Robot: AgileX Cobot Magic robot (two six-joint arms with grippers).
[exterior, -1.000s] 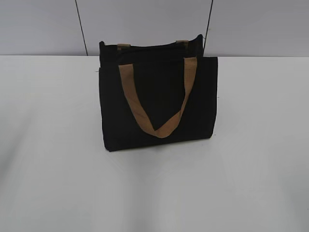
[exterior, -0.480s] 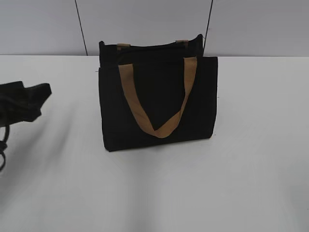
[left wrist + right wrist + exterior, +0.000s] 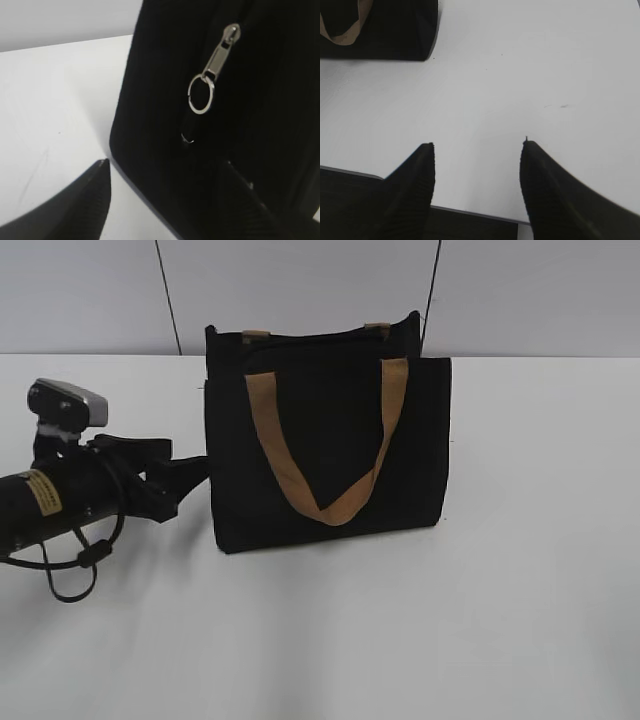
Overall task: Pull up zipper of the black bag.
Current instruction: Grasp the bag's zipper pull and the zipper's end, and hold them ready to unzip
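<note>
The black bag (image 3: 330, 440) stands upright on the white table, a tan strap handle (image 3: 325, 440) hanging down its front. My left gripper (image 3: 185, 475) is open at the bag's left side, low down, touching or nearly touching the fabric. In the left wrist view the silver zipper pull tab (image 3: 220, 52) with its ring (image 3: 201, 94) hangs on the bag's side (image 3: 165, 150), above and ahead of my open jaws (image 3: 167, 167). One finger lies over the table, the other against the dark fabric. My right gripper (image 3: 477, 145) is open and empty over the table; the bag's corner (image 3: 395, 35) shows far off.
The white table (image 3: 400, 620) spreads around the bag. A grey panelled wall (image 3: 300, 290) stands behind it. The left arm's cable (image 3: 75, 565) loops down onto the table. The table's near edge (image 3: 470, 212) shows in the right wrist view.
My left arm has come in from the left edge and moved right, up to the bag's left side. The bag has not moved. The right arm stays out of the exterior view.
</note>
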